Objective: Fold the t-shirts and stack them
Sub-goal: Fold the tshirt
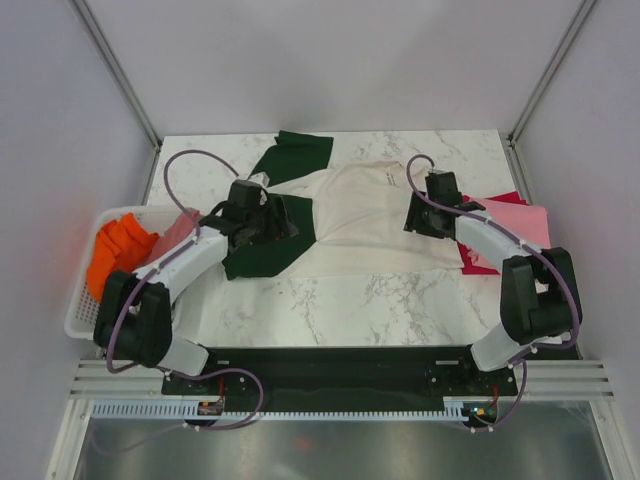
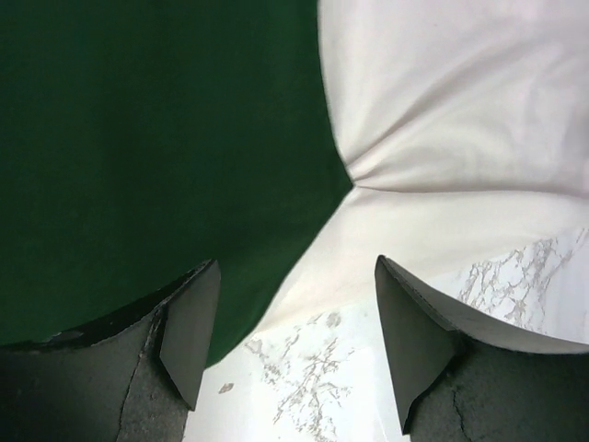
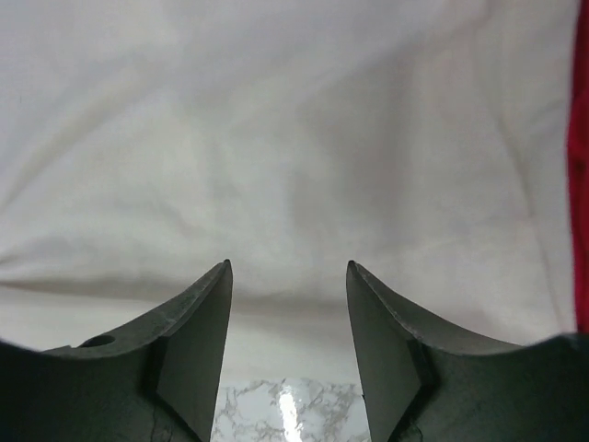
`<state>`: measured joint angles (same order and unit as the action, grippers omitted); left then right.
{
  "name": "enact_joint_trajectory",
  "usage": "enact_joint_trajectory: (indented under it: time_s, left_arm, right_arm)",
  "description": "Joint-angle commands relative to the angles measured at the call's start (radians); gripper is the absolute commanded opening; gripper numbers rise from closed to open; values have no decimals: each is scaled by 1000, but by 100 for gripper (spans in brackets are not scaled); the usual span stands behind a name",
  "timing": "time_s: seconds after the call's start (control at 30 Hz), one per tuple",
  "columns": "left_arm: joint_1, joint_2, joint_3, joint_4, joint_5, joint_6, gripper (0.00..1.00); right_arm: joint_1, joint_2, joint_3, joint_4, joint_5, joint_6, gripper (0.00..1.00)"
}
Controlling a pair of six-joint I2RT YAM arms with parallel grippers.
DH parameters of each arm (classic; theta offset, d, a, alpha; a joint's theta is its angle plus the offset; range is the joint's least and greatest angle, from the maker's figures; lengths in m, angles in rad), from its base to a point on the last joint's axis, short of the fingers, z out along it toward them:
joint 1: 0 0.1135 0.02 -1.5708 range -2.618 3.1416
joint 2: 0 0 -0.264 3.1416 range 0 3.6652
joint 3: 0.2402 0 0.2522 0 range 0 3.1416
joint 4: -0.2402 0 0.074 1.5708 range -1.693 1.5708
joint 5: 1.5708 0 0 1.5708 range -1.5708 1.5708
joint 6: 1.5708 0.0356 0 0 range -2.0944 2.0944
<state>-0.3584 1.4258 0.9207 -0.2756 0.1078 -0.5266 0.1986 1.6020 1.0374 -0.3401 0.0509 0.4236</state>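
Shirt in hand: The cream t-shirt (image 1: 355, 215) lies spread across the marble worktop (image 1: 380, 300) between the two arms. Its far green sleeve (image 1: 292, 155) is flung toward the back edge and its near green sleeve (image 1: 262, 258) sits under the left arm.
Left arm: The left gripper (image 2: 296, 272) hangs over the seam where green sleeve meets cream body, jaws apart with nothing between them.
Right arm: The right gripper (image 3: 288, 269) hangs over the shirt's right-hand side, jaws apart and empty.
Handling: The cloth looks light and limp. It will likely sag, drag and crease, and a shallow pinch may catch only the top layer.
Where to hold: Edges and corners look best, at a shoulder seam or the hem, with both arms lifting together.
Other shirts: A pink t-shirt (image 1: 522, 222) lies on a crimson t-shirt (image 1: 508, 198) just beside the cream one at the right. An orange t-shirt (image 1: 120, 250) and a dusty-rose t-shirt (image 1: 182, 228) fill the white basket (image 1: 85, 300) at the left.
Hard to make out: The arms cover part of the near sleeve and the shirt's right edge. Neither gripper touches the cloth. No print shows. The number of shirts in the right-hand pile is unclear.
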Motion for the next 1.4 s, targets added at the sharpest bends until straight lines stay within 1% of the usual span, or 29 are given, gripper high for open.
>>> enact_joint_trajectory:
  time_s: [0.0, 0.13, 0.2, 0.23, 0.3, 0.33, 0.37, 0.47, 0.6, 0.63, 0.67, 0.8, 1.0, 1.03, 1.1, 1.17, 1.27, 1.37]
  left_arm:
    - [-40, 115, 134, 29, 70, 111, 76]
    - [-73, 218, 236, 27, 125, 177, 75]
    - [-86, 263, 301, 24, 151, 203, 74]
    - [-97, 310, 325, 7, 168, 220, 73]
    - [-106, 346, 380, -11, 187, 227, 72]
    - [-117, 363, 389, -14, 206, 232, 71]
    - [-125, 380, 397, -16, 207, 237, 71]
    - [-155, 392, 409, -19, 207, 264, 70]
    - [-178, 412, 423, -30, 214, 287, 70]
    - [-185, 416, 425, -31, 219, 292, 70]
    - [-186, 420, 425, -33, 225, 295, 70]
    - [-200, 433, 429, -33, 239, 310, 70]
    - [-223, 447, 423, -34, 234, 333, 69]
    - [-228, 446, 417, -34, 219, 332, 69]
    - [-228, 441, 406, -28, 204, 321, 68]
    - [-228, 429, 385, -10, 158, 300, 68]
    - [-228, 418, 348, 1, 109, 274, 68]
    - [-225, 400, 328, 6, 63, 240, 67]
  right_arm:
    - [50, -48, -74, 3, -48, 20, 61]
    - [81, -74, -145, -5, -78, 33, 62]
    - [96, -85, -183, -5, -91, 40, 60]
    - [97, -91, -195, -7, -100, 44, 59]
    - [104, -128, -230, -13, -108, 55, 56]
    - [104, -148, -244, -13, -111, 64, 54]
    - [107, -193, -272, -14, -111, 70, 54]
    - [107, -266, -301, -40, -121, 75, 53]
    - [107, -289, -301, -77, -120, 70, 53]
    - [107, -293, -301, -77, -111, 72, 54]
    - [104, -297, -287, -76, -70, 76, 56]
    - [88, -258, -218, -77, 35, 93, 57]
    - [15, -156, -102, -50, 134, 115, 57]
    - [3, -116, -68, -50, 173, 110, 57]
    - [-14, -73, -36, -54, 193, 106, 57]
    - [-43, -24, -5, -54, 205, 101, 56]
    - [-82, 18, 16, -54, 233, 87, 54]
    - [-120, 51, 24, -54, 225, 76, 52]
